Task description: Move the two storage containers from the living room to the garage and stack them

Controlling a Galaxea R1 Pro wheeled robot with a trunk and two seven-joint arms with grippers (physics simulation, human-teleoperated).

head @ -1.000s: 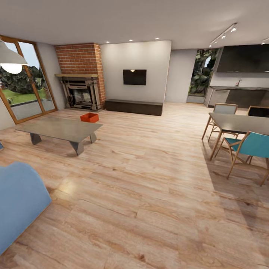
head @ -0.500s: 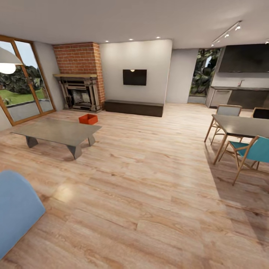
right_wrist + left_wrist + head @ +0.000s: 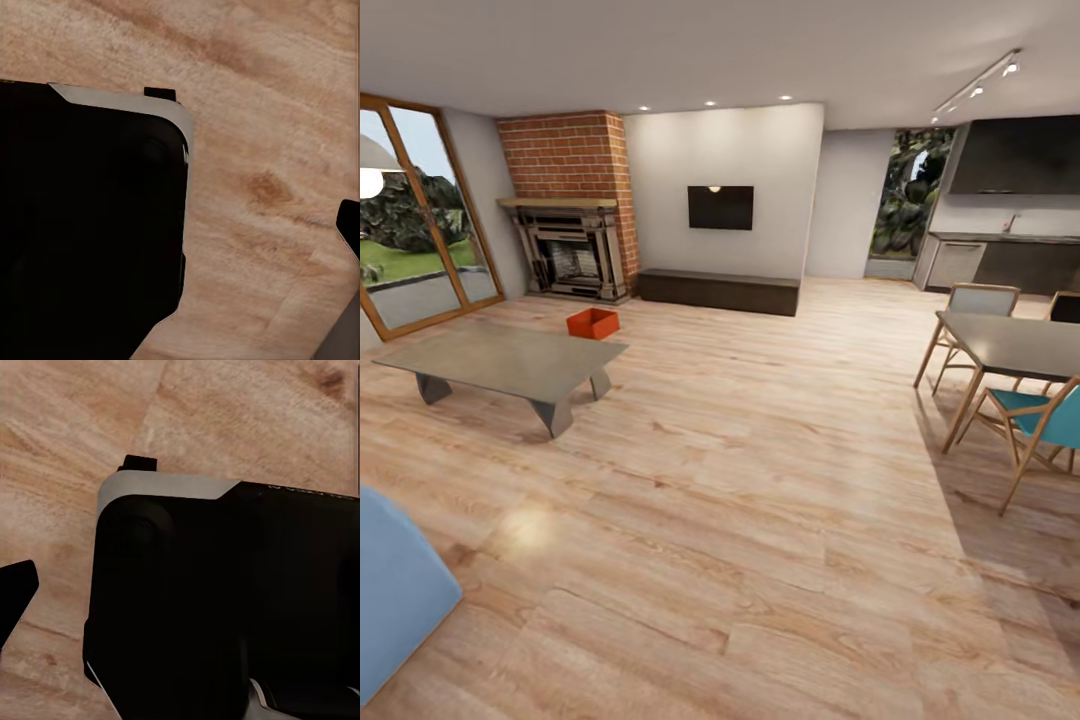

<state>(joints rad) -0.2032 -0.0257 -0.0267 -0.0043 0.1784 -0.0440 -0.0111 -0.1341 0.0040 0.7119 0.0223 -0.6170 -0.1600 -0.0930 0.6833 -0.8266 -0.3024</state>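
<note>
On the light wood plank floor (image 3: 760,500) beyond the grey low surface (image 3: 510,360), we see one orange-red rectangular bin (image 3: 592,323); we cannot tell either tool's state.

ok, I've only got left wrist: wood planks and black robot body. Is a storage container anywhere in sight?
Observer: Yes. The head view has one orange-red storage container on the plank floor, just beyond the coffee table.
Operator: What's behind it?
Observer: A brick fireplace against the far wall.
Operator: Anything to the side on the way there?
Observer: The dining table with chairs stands off to the right, and the blue sofa corner is at near left.
</note>
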